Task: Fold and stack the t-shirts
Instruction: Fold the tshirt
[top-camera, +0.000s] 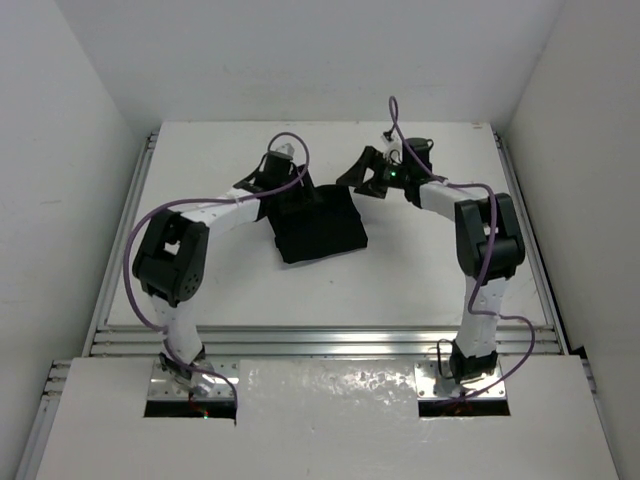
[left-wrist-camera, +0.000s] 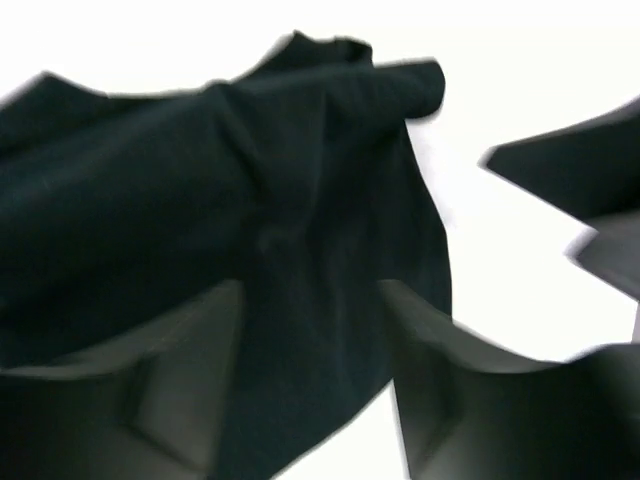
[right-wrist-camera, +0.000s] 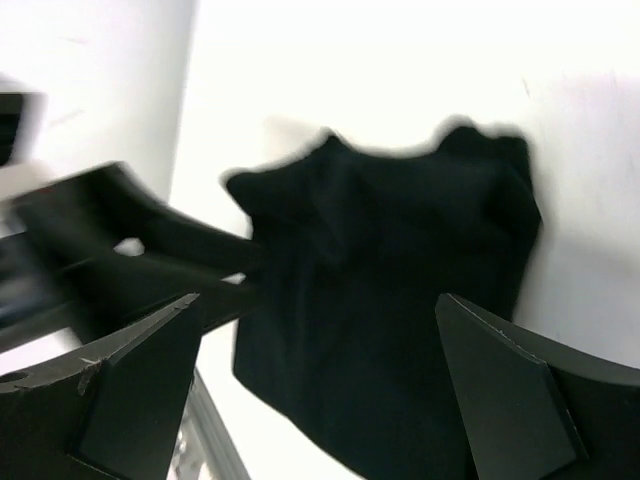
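Single plain black t-shirt (top-camera: 318, 228), soft matte fabric. Folded up into a rough, slightly lopsided rectangle, lying flat on the white surface (top-camera: 250, 290) around the middle, a touch toward the far side. Turned a bit off square, so the near edge runs at a slant, lower on the left than on the right. Far edge kinda lumpy up close, with a couple of bunched peaks sticking out and soft creases running across the top layer. Near corners look tidier. Too blurry in both wrist views to make out seams or collar.
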